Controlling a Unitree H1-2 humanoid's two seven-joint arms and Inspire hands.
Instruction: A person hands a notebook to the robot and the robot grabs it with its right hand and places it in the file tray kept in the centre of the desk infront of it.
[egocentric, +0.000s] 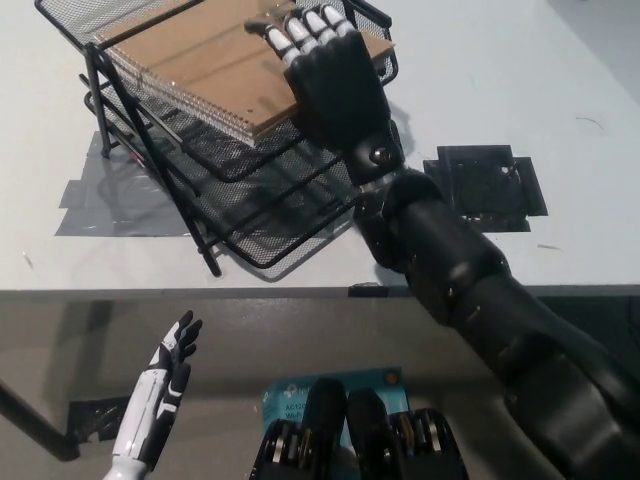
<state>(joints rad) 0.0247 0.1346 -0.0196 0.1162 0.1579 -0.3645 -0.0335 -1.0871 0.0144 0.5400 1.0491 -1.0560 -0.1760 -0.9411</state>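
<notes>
right hand (330, 75): fingers spread flat on the spiral notebook (195, 60), gripping nothing | notebook: lying in top tier of the black mesh file tray (260, 215) on the desk (500, 80) | left hand (165, 375): open, below desk edge

no legible text, blue label (330, 388) unreadable

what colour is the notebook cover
Brown cardboard, on the notebook in the head view.

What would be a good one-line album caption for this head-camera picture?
Black right hand lays a brown spiral notebook into the wire file tray; white left hand rests below the desk edge.
</notes>
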